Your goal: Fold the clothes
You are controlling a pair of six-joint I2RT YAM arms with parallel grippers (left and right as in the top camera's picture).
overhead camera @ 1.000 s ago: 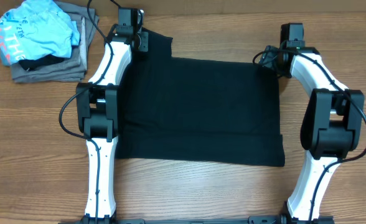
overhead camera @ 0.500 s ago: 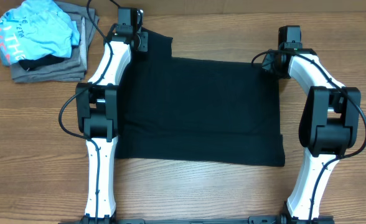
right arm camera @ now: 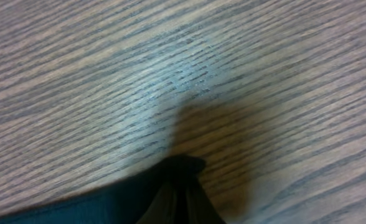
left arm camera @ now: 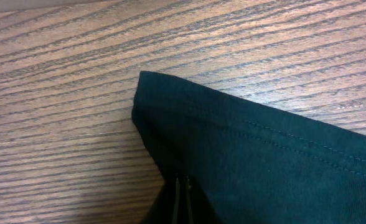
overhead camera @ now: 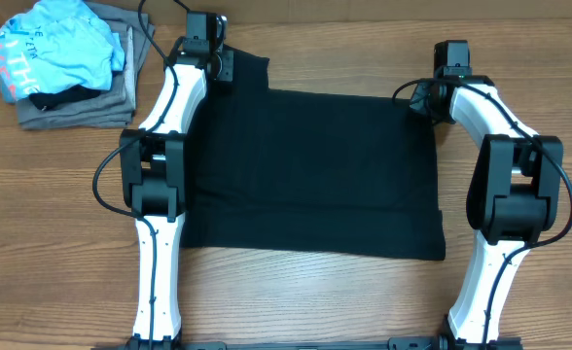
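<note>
The black T-shirt [overhead camera: 310, 175] lies spread flat on the wooden table [overhead camera: 296, 301], its straight near hem closest to the robot. Farther out, the left gripper [left arm camera: 183, 190] is clenched on the shirt's far left sleeve. Fabric is pinched between its closed fingers, and the stitched sleeve hem runs on beyond the tips. The right gripper [right arm camera: 182, 196] is also clenched, nipping the shirt's far right corner, which pokes just past its tips onto bare wood. Beyond, at the table's far left and well apart from the T-shirt, a light blue shirt [overhead camera: 57, 49] rests on a folded grey garment [overhead camera: 82, 109].
</note>
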